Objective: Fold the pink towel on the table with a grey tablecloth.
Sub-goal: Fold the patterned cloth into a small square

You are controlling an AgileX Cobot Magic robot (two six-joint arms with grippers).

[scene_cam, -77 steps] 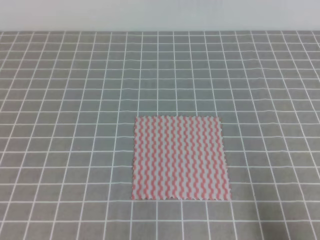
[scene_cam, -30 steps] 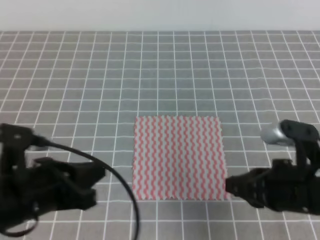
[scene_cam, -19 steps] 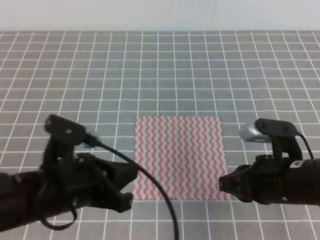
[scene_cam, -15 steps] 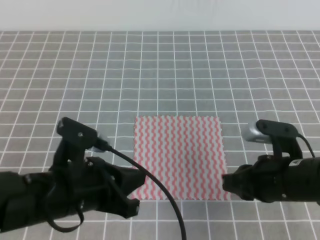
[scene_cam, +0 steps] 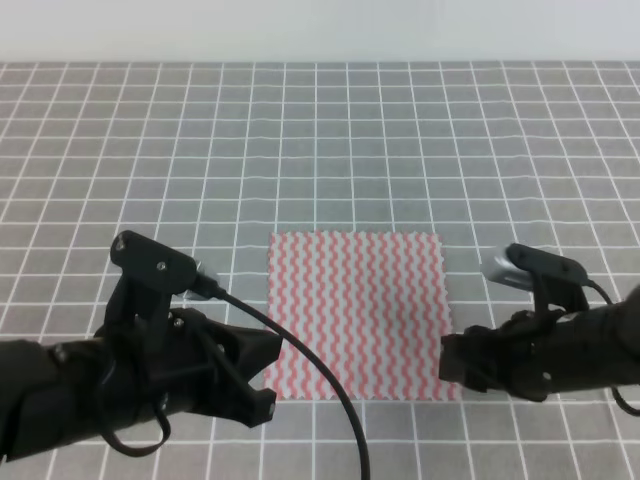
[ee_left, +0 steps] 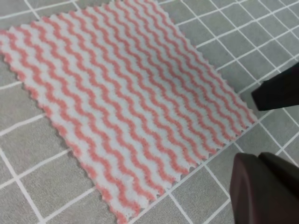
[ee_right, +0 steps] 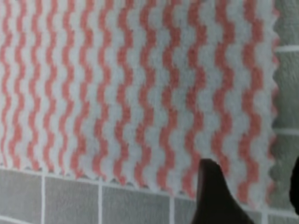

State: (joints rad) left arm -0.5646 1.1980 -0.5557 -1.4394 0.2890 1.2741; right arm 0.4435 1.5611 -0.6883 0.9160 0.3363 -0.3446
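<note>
Right gripper (scene_cam: 452, 362), spread, straddles the pink towel's (scene_cam: 357, 312) near corner; left gripper (scene_cam: 262, 385) unclear

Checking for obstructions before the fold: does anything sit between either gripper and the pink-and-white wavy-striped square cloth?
Nothing visible does. The striped cloth lies flat on the grey gridded tablecloth, with the left gripper and right gripper at its near corners.

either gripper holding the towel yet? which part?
Nothing held. The pink towel lies flat; left gripper and right gripper sit at its near corners, right jaws open over the corner.
</note>
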